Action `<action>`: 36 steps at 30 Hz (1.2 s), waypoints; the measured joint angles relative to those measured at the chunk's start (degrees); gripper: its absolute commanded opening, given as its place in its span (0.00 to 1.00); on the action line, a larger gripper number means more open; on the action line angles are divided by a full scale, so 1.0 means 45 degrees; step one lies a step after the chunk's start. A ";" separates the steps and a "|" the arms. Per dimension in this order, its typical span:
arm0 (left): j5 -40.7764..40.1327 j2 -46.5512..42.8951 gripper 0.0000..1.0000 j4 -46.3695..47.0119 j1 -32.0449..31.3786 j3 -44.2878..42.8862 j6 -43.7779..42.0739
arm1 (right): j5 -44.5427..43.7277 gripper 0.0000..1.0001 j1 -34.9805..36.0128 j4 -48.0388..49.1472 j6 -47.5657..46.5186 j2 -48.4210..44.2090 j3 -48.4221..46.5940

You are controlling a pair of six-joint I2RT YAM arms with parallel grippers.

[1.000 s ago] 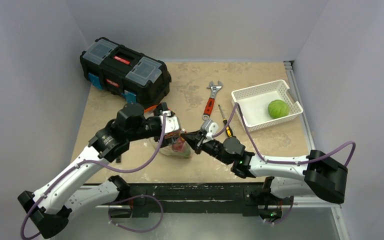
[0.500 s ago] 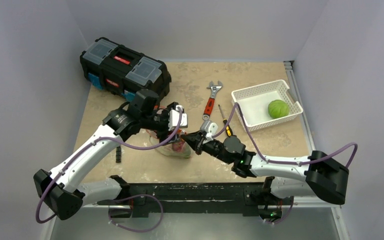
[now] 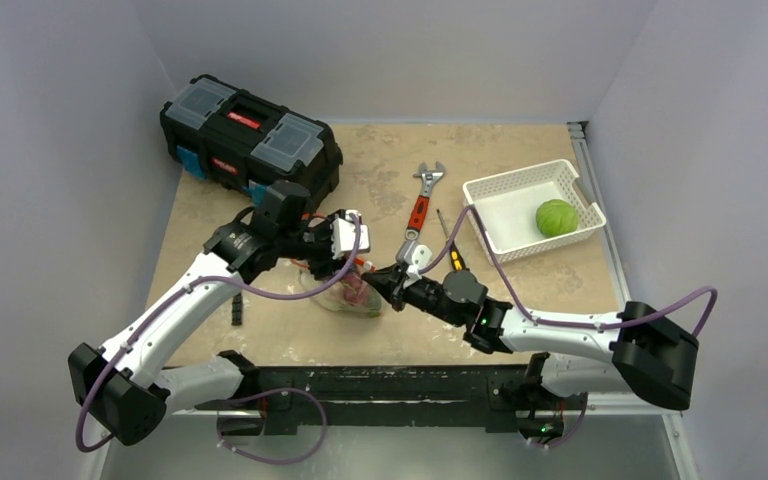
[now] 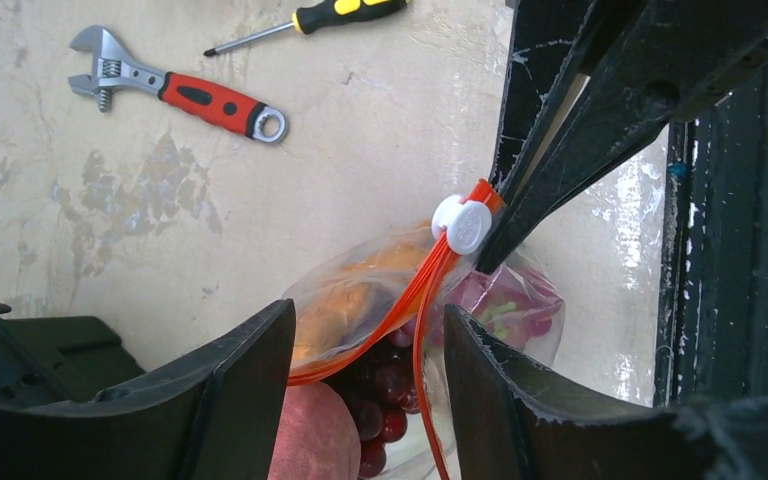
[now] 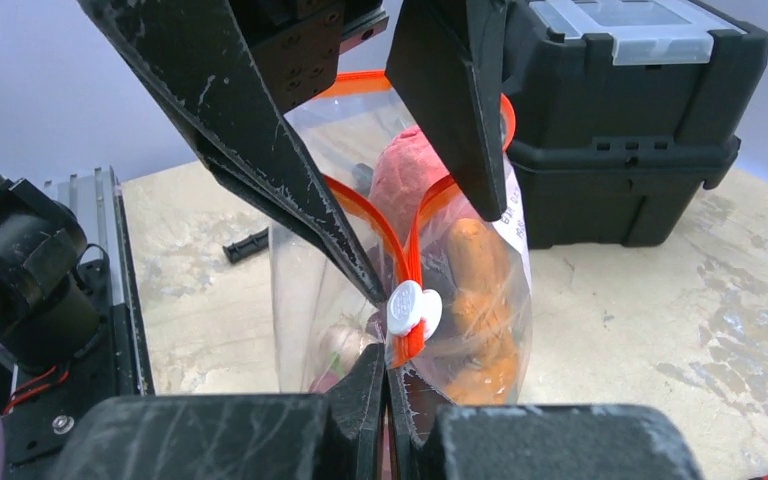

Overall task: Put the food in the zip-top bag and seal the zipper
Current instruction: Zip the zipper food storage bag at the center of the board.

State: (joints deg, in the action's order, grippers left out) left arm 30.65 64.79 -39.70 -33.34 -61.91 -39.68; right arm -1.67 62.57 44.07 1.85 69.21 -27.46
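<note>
The zip-top bag (image 5: 310, 290) stands upright on the table (image 3: 380, 170) between the two arms, just in front of the black toolbox (image 3: 250, 140). Its mouth faces up and is partly open. The right gripper (image 5: 388, 365) has its fingers closed tight on the bag's top edge, pinching the end of the zipper (image 5: 360, 215) right beside the white slider (image 4: 463, 222). From that pinched end the two red-orange strips spread apart. The left gripper (image 4: 368, 318) hangs over the mouth with its fingers apart, one on each side of the strips and the bag's upper part. It clamps nothing, and the pictures do not show whether either pad touches the plastic. Food shows through the clear wall: an orange carrot (image 5: 480, 265) leaning along one side, a pink-red fruit (image 5: 403, 175) near the top, and a dark grape bunch (image 4: 385, 385) lower down, with other small pieces too crowded to name. The round green cabbage (image 3: 556, 217) lies apart from the rest in the white slotted basket (image 3: 508, 222) at the right of the table. The red-handled wrench (image 4: 210, 97) and the yellow-black screwdriver (image 4: 345, 12) lie flat on the table between the bag and the basket, touching neither.
</note>
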 measured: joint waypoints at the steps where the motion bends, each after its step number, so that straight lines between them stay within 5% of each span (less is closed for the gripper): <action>1: 0.0000 -0.0034 0.58 0.0073 0.0019 0.0015 0.0005 | 0.0015 0.00 0.0000 -0.0083 0.0010 0.0005 -0.0029; 7: 0.0243 -0.0709 0.63 0.0748 0.0078 0.0476 0.0350 | 0.0335 0.00 0.0000 -0.0971 0.0005 0.0039 -0.0612; 18: 0.0952 -0.0675 0.40 0.0826 0.0180 0.0476 0.0680 | 0.0763 0.00 -0.0019 -0.2458 -0.0384 -0.0039 -0.1292; 26: 0.0835 -0.0651 0.46 0.0568 0.0185 0.0476 0.0670 | 0.0918 0.00 -0.0063 -0.3167 -0.0656 -0.0471 -0.1370; 30: 0.0787 -0.0651 0.33 0.0563 0.0180 0.0476 0.0670 | 0.0928 0.00 -0.0063 -0.3415 -0.0699 -0.0568 -0.1462; 36: 0.0806 -0.0665 0.00 0.0505 0.0180 0.0476 0.0690 | 0.0908 0.01 -0.0083 -0.3619 -0.0753 -0.0563 -0.1637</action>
State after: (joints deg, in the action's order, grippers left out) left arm 34.28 61.80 -37.43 -32.53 -59.77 -36.58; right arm 2.42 62.19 27.79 -1.54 66.67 -34.83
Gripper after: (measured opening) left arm 0.121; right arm 0.003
